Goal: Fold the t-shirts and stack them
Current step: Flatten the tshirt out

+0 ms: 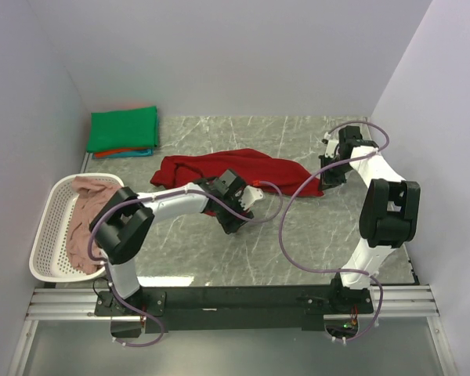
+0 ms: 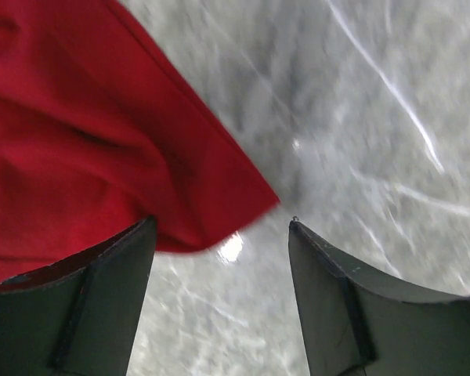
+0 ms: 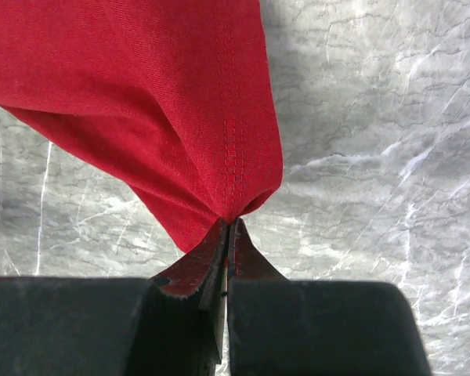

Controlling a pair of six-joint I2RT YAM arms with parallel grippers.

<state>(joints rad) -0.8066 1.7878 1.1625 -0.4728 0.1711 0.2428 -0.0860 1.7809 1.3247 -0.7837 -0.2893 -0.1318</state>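
One dark red shirt (image 1: 219, 168) lies mid-surface (image 1: 298, 235), its long axis running from left edge to right. The right pincer (image 3: 229, 227) clamps its right end; the left pincer (image 2: 221, 222) gapes over its near hem. Three folded shirts (image 1: 125, 131) (green on top) sit in the far left corner; one pink shirt (image 1: 82, 219) fills the basket (image 1: 47, 227).

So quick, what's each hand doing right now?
Left hand: open, holding nothing.
Right hand: closed on the red shirt.
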